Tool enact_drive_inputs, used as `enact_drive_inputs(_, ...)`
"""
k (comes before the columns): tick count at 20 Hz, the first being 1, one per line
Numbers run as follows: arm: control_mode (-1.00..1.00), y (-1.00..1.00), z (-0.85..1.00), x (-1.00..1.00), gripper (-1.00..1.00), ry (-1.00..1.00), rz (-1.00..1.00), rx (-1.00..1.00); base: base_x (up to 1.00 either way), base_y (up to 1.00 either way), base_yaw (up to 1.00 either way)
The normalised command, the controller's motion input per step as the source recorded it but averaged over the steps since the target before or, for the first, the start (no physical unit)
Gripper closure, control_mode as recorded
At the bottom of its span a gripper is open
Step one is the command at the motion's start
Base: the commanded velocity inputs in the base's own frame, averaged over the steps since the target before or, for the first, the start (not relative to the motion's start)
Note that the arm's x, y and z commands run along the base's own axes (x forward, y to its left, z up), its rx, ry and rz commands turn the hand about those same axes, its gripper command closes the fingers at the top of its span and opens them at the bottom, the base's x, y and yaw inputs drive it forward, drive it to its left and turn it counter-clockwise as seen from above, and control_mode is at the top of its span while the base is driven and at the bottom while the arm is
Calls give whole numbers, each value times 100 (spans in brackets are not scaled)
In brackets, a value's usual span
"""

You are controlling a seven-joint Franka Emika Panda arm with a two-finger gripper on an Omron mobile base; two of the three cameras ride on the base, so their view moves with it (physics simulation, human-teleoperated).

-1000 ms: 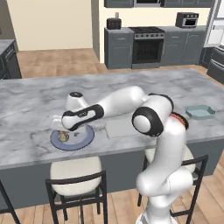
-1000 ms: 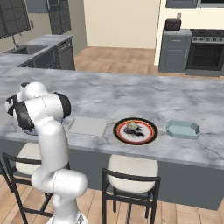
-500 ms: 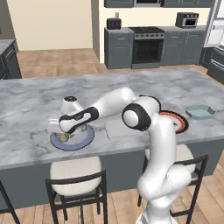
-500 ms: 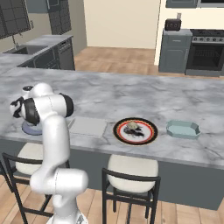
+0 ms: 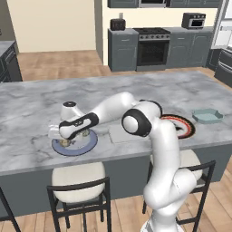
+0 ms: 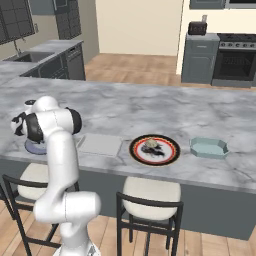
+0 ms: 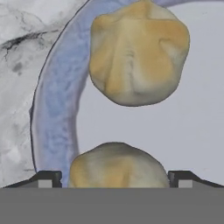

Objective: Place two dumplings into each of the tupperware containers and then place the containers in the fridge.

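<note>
Since a second ago the gripper (image 7: 113, 177) has been lowered closer onto the round blue-grey plate (image 5: 89, 144), its jaws spread wide either side of a lumpy tan-brown dumpling (image 7: 117, 166) without clasping it. A second dumpling (image 7: 138, 52) lies just beyond on the plate. A translucent blue-green tupperware container (image 6: 208, 147) sits well apart on the grey marble counter (image 6: 150, 107), past a red-and-black-rimmed plate (image 6: 154, 149).

Even, soft rendered light; slight blur.

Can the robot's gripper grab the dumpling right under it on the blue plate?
Probably yes. The gripper is open with a finger on each side of the near dumpling on the blue plate, and nothing sits in between.
</note>
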Motion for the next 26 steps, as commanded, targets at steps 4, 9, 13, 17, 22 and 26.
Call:
enact_drive_inputs(4,-100,-18,-37,0,100,0,-17,0,0,0,0)
enact_drive_inputs(9,-100,-24,21,-3,100,0,-10,1,0,0,0)
enact_drive_inputs(13,-100,-90,57,-51,100,-14,-9,14,0,0,0)
enact_drive_inputs(17,-100,-100,41,-62,100,-13,-14,23,0,0,0)
enact_drive_inputs(22,-100,-100,3,-31,100,-1,-20,5,0,0,0)
enact_drive_inputs(26,-100,-100,14,1,100,16,-21,0,0,0,0)
